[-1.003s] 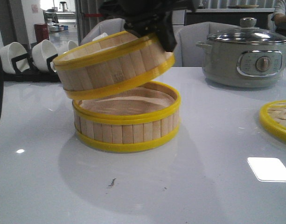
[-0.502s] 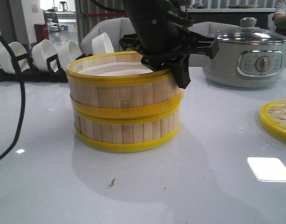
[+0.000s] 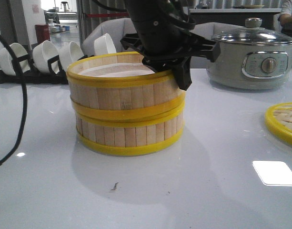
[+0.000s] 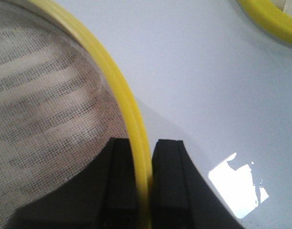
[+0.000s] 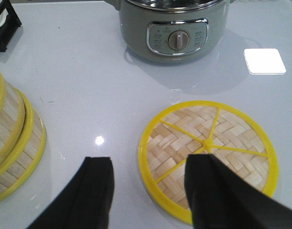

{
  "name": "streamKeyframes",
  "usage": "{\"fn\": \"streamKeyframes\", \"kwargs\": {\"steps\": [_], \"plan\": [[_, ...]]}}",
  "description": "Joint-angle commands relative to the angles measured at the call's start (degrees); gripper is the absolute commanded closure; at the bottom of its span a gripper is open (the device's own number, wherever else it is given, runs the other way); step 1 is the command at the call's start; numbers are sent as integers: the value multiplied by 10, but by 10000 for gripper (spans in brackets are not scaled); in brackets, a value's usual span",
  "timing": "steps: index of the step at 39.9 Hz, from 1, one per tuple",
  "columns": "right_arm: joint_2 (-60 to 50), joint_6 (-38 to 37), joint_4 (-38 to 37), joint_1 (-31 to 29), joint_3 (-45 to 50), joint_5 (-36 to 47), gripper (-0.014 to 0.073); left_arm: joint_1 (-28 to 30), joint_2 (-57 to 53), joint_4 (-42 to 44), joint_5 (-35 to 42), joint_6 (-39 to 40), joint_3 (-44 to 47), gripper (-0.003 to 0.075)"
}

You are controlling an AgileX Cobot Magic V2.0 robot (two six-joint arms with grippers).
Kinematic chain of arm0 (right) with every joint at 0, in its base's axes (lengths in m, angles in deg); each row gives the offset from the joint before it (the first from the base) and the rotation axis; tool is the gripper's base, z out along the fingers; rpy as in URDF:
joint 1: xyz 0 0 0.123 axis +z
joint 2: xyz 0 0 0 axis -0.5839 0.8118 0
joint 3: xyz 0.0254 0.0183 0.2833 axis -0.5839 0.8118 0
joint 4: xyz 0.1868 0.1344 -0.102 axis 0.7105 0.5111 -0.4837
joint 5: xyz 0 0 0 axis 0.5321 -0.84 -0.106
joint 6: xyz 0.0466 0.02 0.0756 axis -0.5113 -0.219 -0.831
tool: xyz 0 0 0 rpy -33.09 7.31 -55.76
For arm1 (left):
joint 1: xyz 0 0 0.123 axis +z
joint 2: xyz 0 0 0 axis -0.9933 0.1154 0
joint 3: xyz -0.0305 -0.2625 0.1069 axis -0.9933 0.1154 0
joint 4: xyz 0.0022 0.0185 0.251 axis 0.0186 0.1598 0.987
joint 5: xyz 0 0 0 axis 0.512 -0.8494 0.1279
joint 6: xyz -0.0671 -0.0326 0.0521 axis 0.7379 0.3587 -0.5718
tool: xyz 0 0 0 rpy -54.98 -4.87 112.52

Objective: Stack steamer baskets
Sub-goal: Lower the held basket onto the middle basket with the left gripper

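Two steamer baskets stand stacked mid-table. The upper basket sits on the lower basket, nearly level, with its right side slightly raised. My left gripper comes down from above and is shut on the upper basket's right rim. In the left wrist view the yellow rim runs between the two fingers of the left gripper, with the whitish lining inside. My right gripper is open and empty above the table. The stack shows at the edge of the right wrist view.
A round woven lid with a yellow rim lies at the right, partly under my right gripper. A grey electric pot with a glass lid stands at the back right. White bowls in a black rack stand at the back left.
The upper basket, held tilted above the lower one a second ago, has come down onto it and settled almost level. My left gripper came down with it.
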Motion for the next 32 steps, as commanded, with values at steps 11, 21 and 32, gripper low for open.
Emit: {"fn": "streamKeyframes", "kwargs": {"steps": [11,21,32], "plan": [[-4,1,2,-1,-22,35,148,-3,-37,5,36,-1,-23,525],[-4,1,2,-1,-22,35,148,-3,-38,5,38,-1,-24,316],[-4,1,2,-1,-22,33,148,-3,-41,5,23,-1,-68,316]]}}
